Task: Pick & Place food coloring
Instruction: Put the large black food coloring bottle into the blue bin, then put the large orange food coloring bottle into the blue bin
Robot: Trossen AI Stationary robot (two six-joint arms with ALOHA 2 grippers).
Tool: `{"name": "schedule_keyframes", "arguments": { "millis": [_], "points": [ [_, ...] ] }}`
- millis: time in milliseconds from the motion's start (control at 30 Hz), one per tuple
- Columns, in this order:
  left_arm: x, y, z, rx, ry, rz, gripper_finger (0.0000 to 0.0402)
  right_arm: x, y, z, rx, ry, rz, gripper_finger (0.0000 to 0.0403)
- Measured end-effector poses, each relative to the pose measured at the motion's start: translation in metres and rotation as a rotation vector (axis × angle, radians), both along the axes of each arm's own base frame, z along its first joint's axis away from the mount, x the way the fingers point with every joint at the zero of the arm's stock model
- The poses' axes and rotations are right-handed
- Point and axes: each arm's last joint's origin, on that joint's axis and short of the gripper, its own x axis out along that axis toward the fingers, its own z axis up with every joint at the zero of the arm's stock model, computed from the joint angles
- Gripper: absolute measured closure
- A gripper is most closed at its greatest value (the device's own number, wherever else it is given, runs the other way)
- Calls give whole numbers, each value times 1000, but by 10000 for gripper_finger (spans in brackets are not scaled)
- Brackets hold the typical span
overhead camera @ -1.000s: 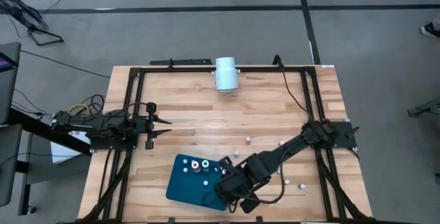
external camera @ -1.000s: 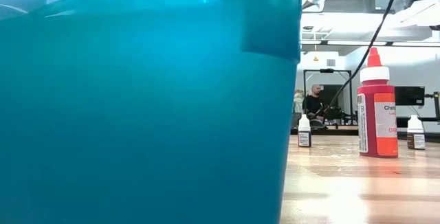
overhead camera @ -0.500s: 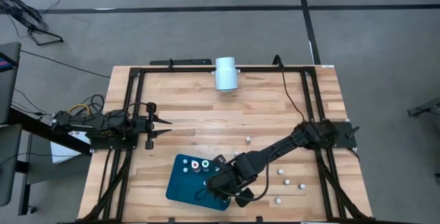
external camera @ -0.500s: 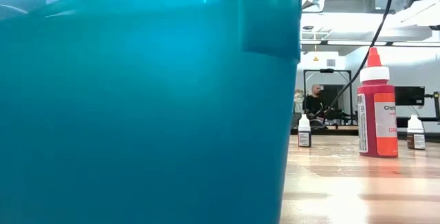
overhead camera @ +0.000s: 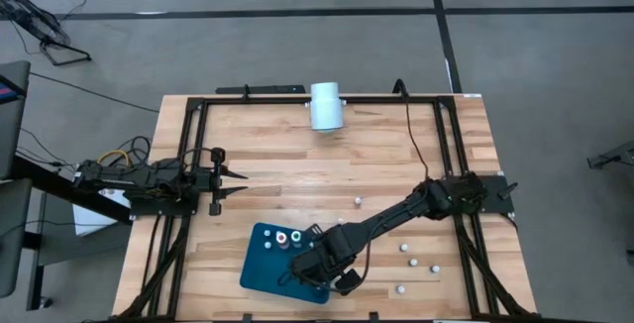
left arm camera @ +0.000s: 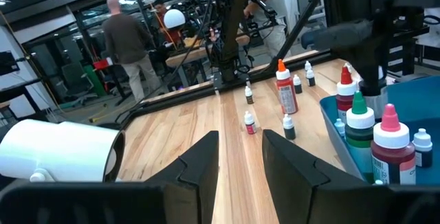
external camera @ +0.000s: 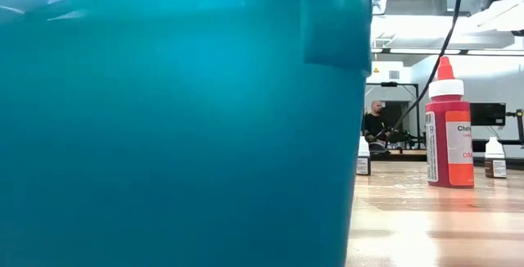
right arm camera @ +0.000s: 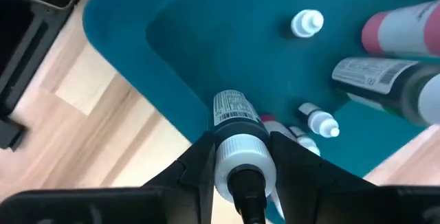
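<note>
The flat teal tray lies near the table's near edge and holds several food coloring bottles. My right gripper is over the tray's right part, shut on a large white-capped bottle. Tiny bottles stand on the wood to the tray's right, and one stands farther back. In the low view a red bottle stands on its base. My left gripper waits open at the table's left side, well clear of the tray. My right gripper pinches the bottle between its two fingers at the white cap, coming from above and pointing down. The labelled body hangs upright below the fingers over the tray's floor. I cannot tell whether its base touches the tray.
A large white cylinder lies at the table's far edge. A black frame runs around the table. Tall bottles and tiny ones crowd the tray's far part. Bare wood lies between the tray and the cylinder. A person is far behind.
My right gripper has moved down over the tray, still shut on the bottle. In the low view the tray's wall has shifted a little sideways.
</note>
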Motion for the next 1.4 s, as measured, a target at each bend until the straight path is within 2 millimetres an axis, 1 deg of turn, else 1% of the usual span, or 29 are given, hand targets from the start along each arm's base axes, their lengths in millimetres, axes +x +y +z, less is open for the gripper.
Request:
{"name": "schedule_keyframes", "arguments": {
  "millis": [133, 400, 667, 800, 933, 1067, 1133, 1233, 1300, 1333, 1400],
  "points": [
    [0, 0, 0, 0, 0, 0, 297, 2, 1, -3, 8, 1, -6, 288],
    [0, 0, 0, 0, 0, 0, 297, 1, 1, -3, 12, 7, -71, 252],
    [0, 0, 0, 0, 0, 0, 297, -3, 4, 0, 7, 16, -95, 227],
    [0, 0, 0, 0, 0, 0, 297, -13, 5, 15, -10, 7, -99, 218],
    [0, 0, 0, 0, 0, 0, 297, -27, 5, 36, -63, -15, -160, 212],
    [0, 0, 0, 0, 0, 0, 297, -47, -7, 59, -133, 20, -272, 208],
    [0, 0, 0, 0, 0, 0, 297, -51, -13, 68, -146, -20, -357, 206],
    [0, 0, 0, 0, 0, 0, 297, -63, -21, 72, -184, -12, -399, 202],
    [0, 0, 0, 0, 0, 0, 297, -67, -29, 68, -231, -24, -429, 199],
    [0, 0, 0, 0, 0, 0, 297, -73, -34, 65, -264, -9, -447, 197],
    [0, 0, 0, 0, 0, 0, 297, -80, -45, 60, -277, 10, -485, 193]
  ]
}}
